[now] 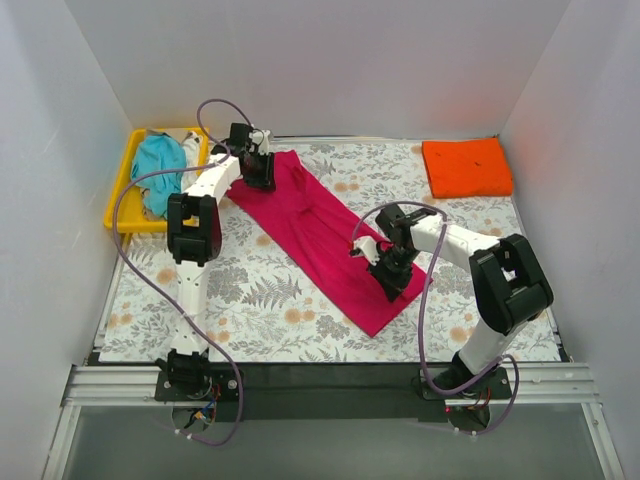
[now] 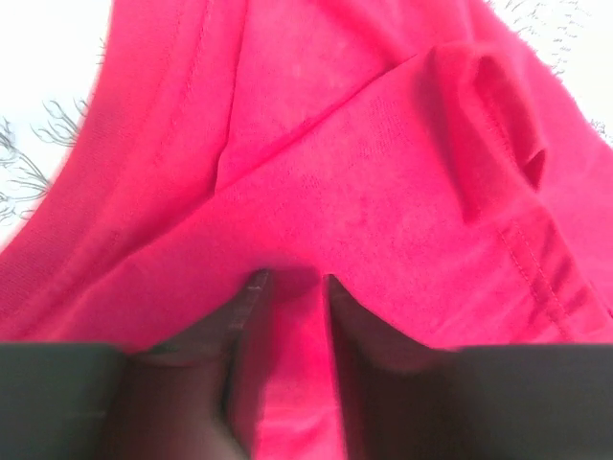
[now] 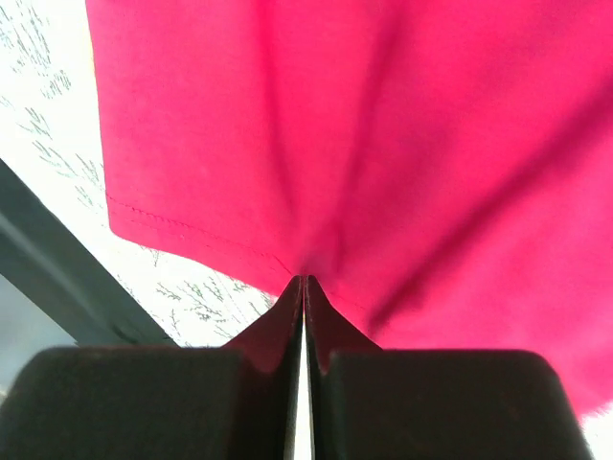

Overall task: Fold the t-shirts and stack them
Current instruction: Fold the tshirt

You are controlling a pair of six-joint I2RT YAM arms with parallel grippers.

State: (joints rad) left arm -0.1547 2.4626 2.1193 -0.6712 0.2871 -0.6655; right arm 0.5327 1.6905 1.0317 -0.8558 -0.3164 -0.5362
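Magenta t-shirt point(image 1: 322, 238) lies diagonal across counter point(image 1: 250, 290), stretched btwn arms, prob. to flatten for folding. Left pincer point(image 1: 261, 177) is partly open over its far end, right pincer point(image 1: 393, 282) clamps near hem. Orange t-shirt point(image 1: 466, 168) folded far right, likely stack base.

Top view: the left arm point(image 1: 195, 220) covers part of the teal shirt point(image 1: 158, 162) and the tray's point(image 1: 118, 195) 4 o'clock corner; a pale scrap point(image 1: 188, 134) at the tray's 12 o'clock is too small to identify; the left gripper point(image 1: 262, 178) and right gripper point(image 1: 392, 275) hide their own fingertips. Left wrist view: the pink shirt point(image 2: 364, 172) runs off every edge; the fingers point(image 2: 206, 355) at 6 o'clock are blurred, with a strip of cloth between them. Right wrist view: the shirt leaves at 12 and 3 o'clock; the closed tips hide the pinched cloth edge.
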